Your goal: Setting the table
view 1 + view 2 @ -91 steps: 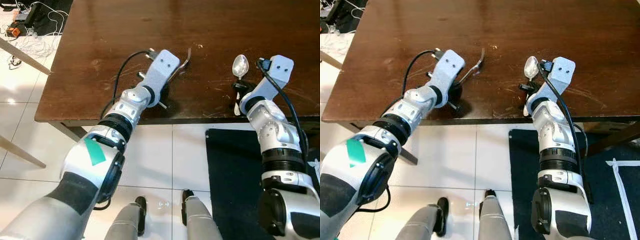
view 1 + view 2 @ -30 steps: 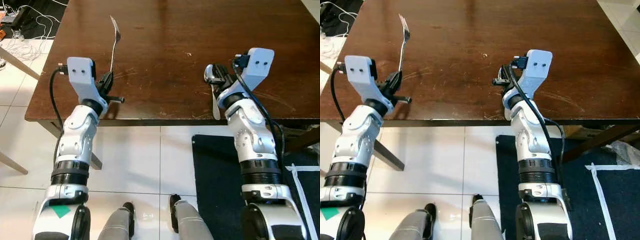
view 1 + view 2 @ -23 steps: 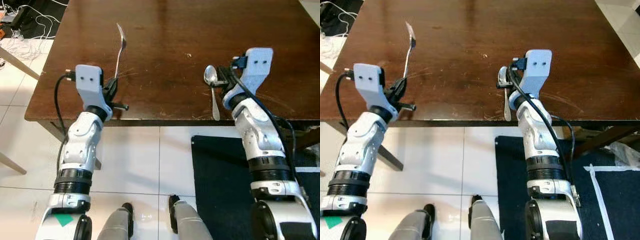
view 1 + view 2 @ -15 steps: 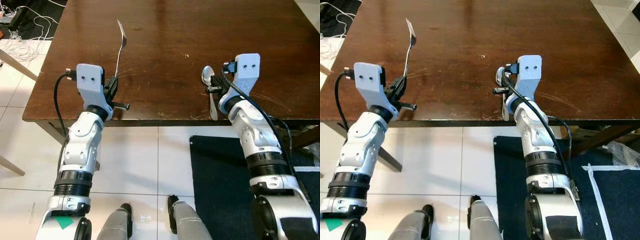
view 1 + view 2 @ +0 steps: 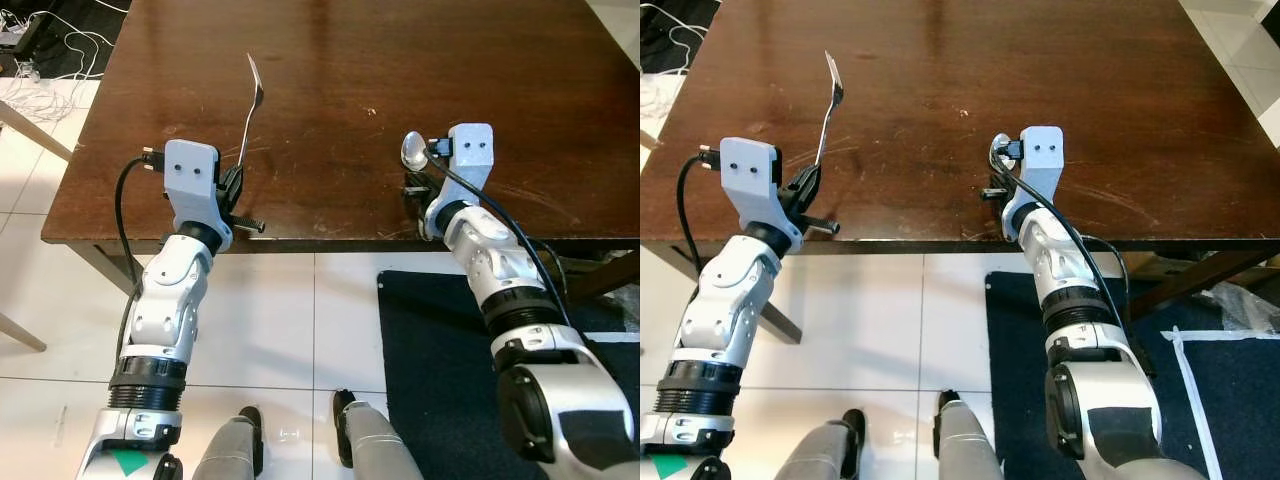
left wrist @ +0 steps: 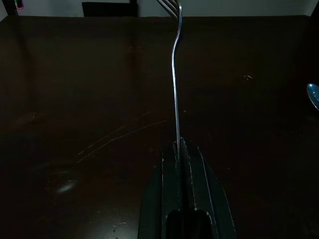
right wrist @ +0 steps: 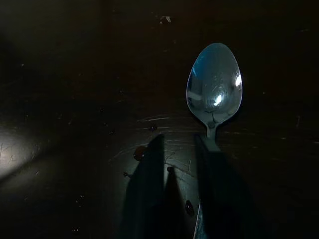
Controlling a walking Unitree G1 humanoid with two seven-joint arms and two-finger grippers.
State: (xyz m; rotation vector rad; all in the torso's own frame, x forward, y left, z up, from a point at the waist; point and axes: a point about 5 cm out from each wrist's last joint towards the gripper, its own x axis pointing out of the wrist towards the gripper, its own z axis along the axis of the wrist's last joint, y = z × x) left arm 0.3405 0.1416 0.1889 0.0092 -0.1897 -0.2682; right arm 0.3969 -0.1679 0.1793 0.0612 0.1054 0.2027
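While both arms reach over the near edge of the table, the count stands thus:
Cutlery: one fork, one spoon.
Left gripper: fingers pressed together, pinching the fork by its handle end; the fork runs straight out from the fingertips, tines far from the hand and raised above the wood.
Left arm: forearm comes up from below the table edge, wrist bent forward over the top.
Right gripper: fingers apart, pointing forward over the table; one finger lies over the spoon's handle, the other is just beside it.
Spoon: flat on the table, bowl up, just beyond the right fingertips.
Right arm: bent sharply at the wrist, its cable looping past the hand.
Around: white cables on the tile floor out beyond the left arm; a black mat under the right arm.
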